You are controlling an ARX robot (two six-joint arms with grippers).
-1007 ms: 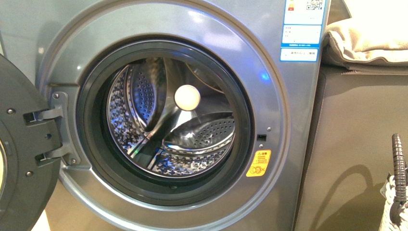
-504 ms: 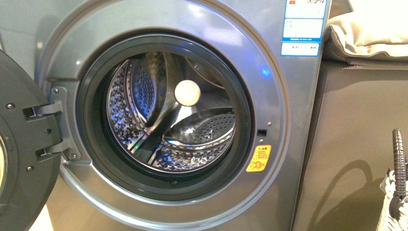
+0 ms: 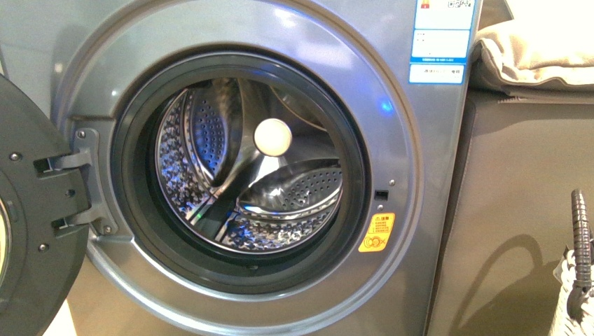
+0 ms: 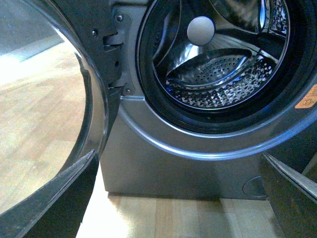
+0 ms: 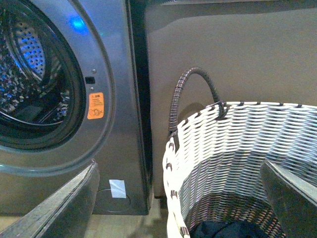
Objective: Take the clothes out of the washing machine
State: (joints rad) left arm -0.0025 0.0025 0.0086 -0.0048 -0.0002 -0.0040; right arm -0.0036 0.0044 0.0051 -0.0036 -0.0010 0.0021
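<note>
Both pairs of jaws stand wide apart and carry nothing: in the left wrist view the left gripper (image 4: 181, 198) frames the foot of the washing machine (image 4: 163, 168), and in the right wrist view the right gripper (image 5: 178, 198) hangs spread over the woven basket (image 5: 233, 144).

And look down in that basket: a dark navy fold of the clothes (image 5: 228, 230) lies at the bottom, right under the open right jaws. So the load looks delivered, I'd say.

Back to the machine: the porthole door (image 3: 28, 210) is swung open to the left on its hinges, and the perforated drum (image 3: 252, 175) gleams bare, nothing but steel paddles and a pale round hub (image 3: 272, 136) at the back. No cloth in there that I can spot. From here the job seems all but finished; perhaps the door wants shutting.

Around us: pale wood-plank floor (image 4: 44, 129) with bright daylight on it, a brown-grey cabinet (image 3: 518, 210) beside the machine, and a cream folded cushion (image 3: 539, 56) on top.
</note>
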